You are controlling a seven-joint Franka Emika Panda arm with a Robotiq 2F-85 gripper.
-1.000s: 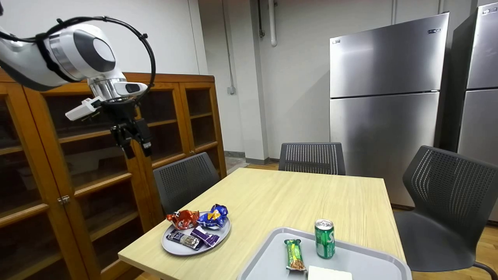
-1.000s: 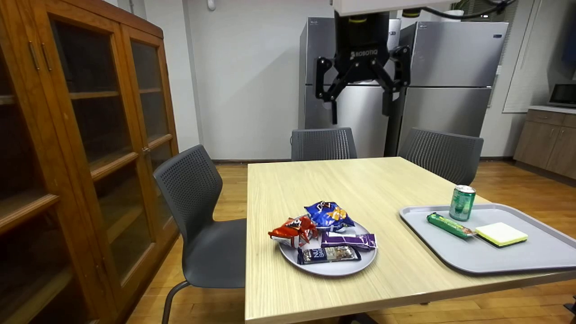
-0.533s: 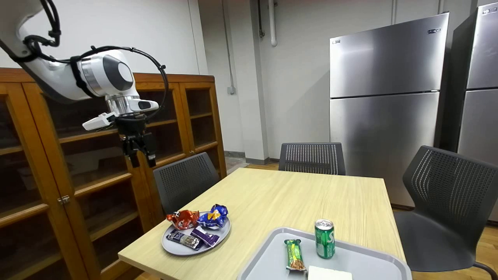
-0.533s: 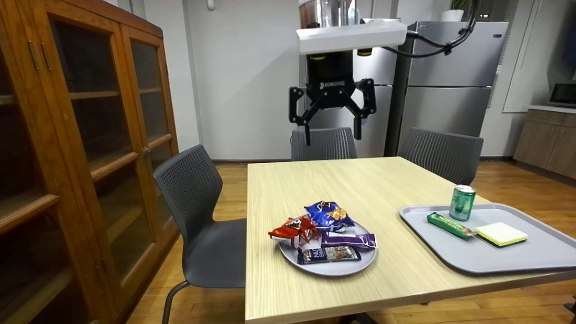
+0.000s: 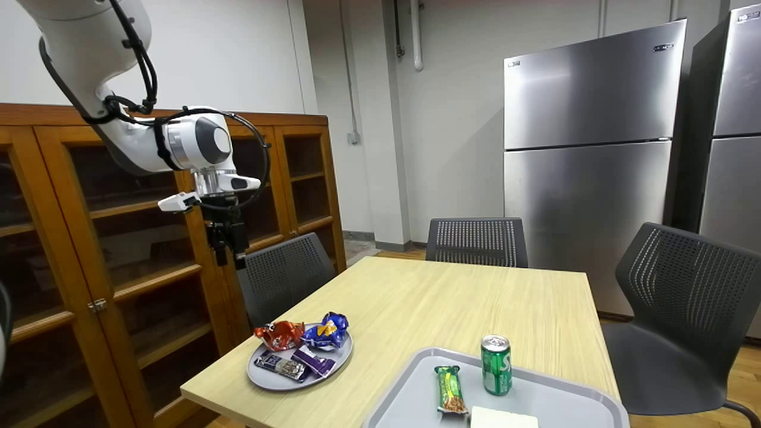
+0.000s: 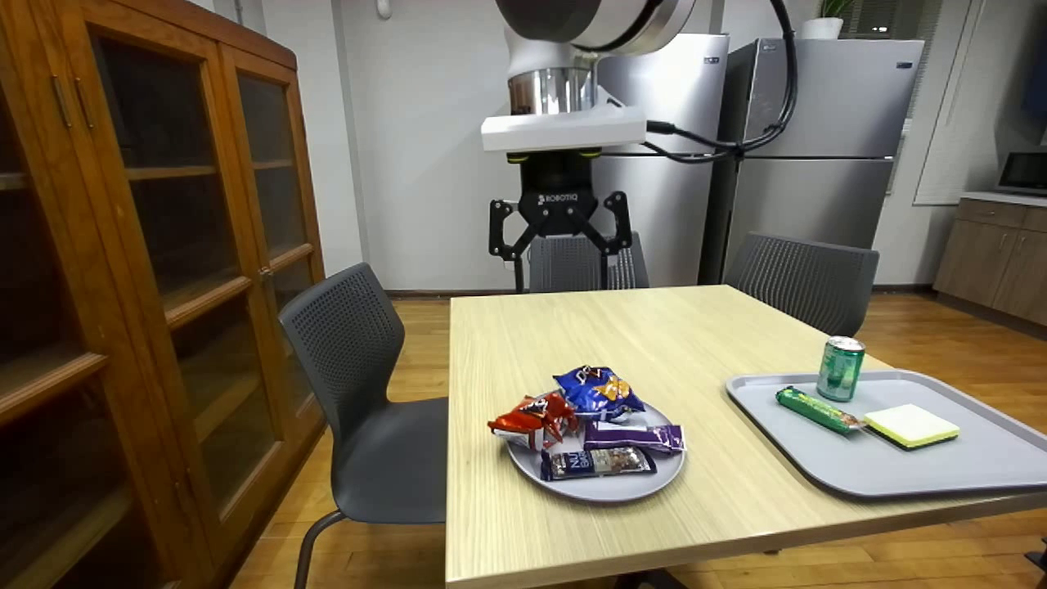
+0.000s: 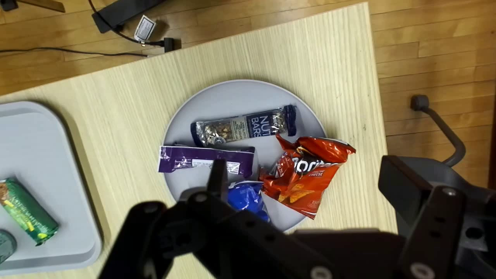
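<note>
Hovering, jaws apart, 1 tool (image 6: pixel 561 286) overlooks 1 plate (image 7: pixel 224 97) of 2 bags (image 7: pixel 306 174), 2 bars (image 7: pixel 242 127).

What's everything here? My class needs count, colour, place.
Table: one, pale, centre
Plate: one, grey, on table
Tray: one, grey, on table
Chip bags: two, red and blue, on plate
Snack bars: three; purple, navy on plate; green on tray
Can: one, green, on tray
Sponge: one, white-yellow, on tray
Chairs: three, grey, around table
Cabinet: one, brown, near table
Fridges: two, silver, beyond table
Microwave: one, black, background
Plant: one, green, above fridges
Gripper: one, black, raised, open
Arm: one, white, overhead
</note>
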